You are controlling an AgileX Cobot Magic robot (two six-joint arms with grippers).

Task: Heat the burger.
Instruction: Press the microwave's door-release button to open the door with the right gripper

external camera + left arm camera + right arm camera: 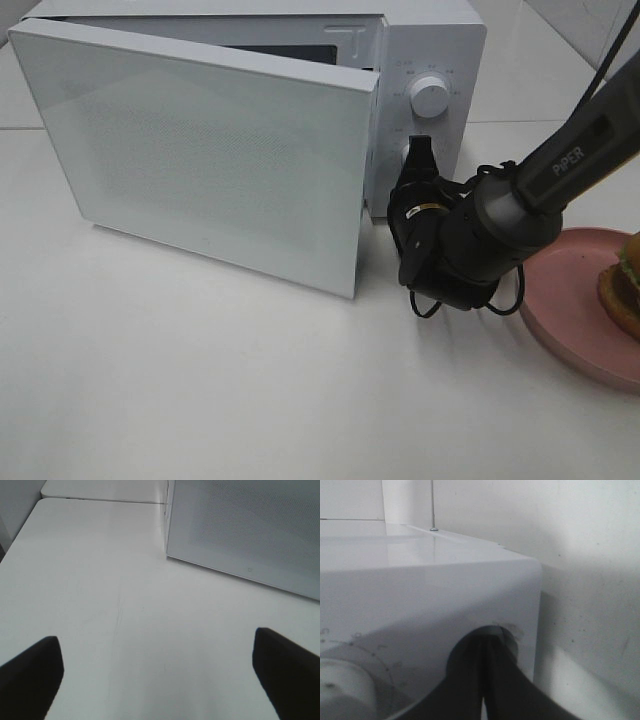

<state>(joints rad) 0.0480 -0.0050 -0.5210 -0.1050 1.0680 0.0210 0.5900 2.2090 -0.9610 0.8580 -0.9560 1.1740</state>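
While the microwave (430, 50) stood on the white bench (200, 390) with its door (200, 150) only partly open, the right tool (419, 152) sat at the microwave's control panel, just below the upper dial (430, 97). Its two dark fingers (465, 690) were pressed together with nothing between them, their tips pointing at the face of the panel. Whether the tips actually touched the panel could not be told. The black arm (560, 160) behind the tool reached in from the right of the microwave, with a loop of cable hanging under its wrist.

The burger (624, 285) lay well to the right of the microwave, outside it, resting on a pink round plate (565, 315). Only part of it showed at the edge of the high view: a brown bun side with a strip of green lettuce. The right arm passed between the plate and the microwave without touching the burger.

The left tool (157, 675) was spread wide, its fingers (30, 677) far apart and holding nothing. It hung over bare bench near the outer face of the microwave's open door.
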